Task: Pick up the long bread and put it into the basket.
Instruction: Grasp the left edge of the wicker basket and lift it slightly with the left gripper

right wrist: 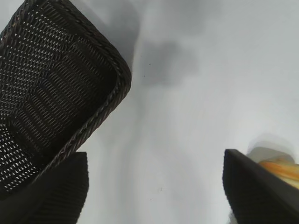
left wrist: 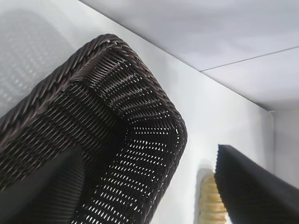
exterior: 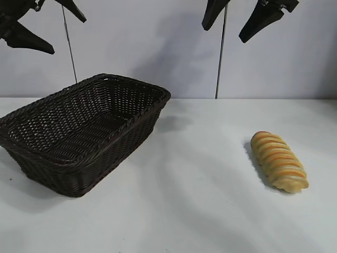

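The long bread (exterior: pixel 279 161), golden-tan with orange-brown ridges, lies on the white table at the right. It shows partly in the left wrist view (left wrist: pixel 211 201) and the right wrist view (right wrist: pixel 281 169), behind a finger in each. The dark brown wicker basket (exterior: pixel 79 126) stands empty at the left; it also shows in the left wrist view (left wrist: pixel 135 140) and the right wrist view (right wrist: pixel 51 88). My left gripper (exterior: pixel 50 29) hangs high above the basket, open and empty. My right gripper (exterior: pixel 229 29) hangs high above the table's middle right, open and empty.
The white table (exterior: pixel 189 200) stretches between basket and bread. A pale wall with two thin vertical rods (exterior: pixel 220 58) stands behind.
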You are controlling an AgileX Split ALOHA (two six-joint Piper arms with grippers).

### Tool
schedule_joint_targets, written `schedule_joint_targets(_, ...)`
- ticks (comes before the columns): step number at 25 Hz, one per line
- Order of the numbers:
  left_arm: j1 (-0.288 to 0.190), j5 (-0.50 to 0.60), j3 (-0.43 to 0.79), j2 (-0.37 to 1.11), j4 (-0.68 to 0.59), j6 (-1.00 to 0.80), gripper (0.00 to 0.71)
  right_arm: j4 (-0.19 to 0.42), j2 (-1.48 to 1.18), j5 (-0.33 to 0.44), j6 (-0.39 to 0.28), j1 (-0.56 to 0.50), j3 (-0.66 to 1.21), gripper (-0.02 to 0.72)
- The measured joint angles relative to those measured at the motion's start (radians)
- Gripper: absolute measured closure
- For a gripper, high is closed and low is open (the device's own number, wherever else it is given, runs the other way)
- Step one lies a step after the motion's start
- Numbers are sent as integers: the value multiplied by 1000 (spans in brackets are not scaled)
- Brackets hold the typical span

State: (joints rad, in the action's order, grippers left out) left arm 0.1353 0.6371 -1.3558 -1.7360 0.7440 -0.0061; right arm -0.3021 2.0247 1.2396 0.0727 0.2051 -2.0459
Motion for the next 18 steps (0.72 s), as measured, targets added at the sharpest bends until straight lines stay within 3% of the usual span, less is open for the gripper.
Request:
schedule_joint_targets(3, 0, 48, -6, 1, -53, -39, 148, 0, 0, 0, 0, 0, 0, 132)
schedule_joint_targets(7, 0, 151, -17, 31, -261, -179, 148, 2, 0, 0, 2, 0, 0, 132)
schedule_joint_targets(11, -1, 348, -18, 60, -472, -407, 148, 3, 0, 0, 2, 0, 0, 132)
schedule_joint_targets(14, -1, 488, -18, 60, -517, -470, 148, 3, 0, 0, 2, 0, 0, 132)
schedule_joint_targets(18, -1, 535, -17, 61, -519, -523, 148, 3, 0, 0, 2, 0, 0, 132)
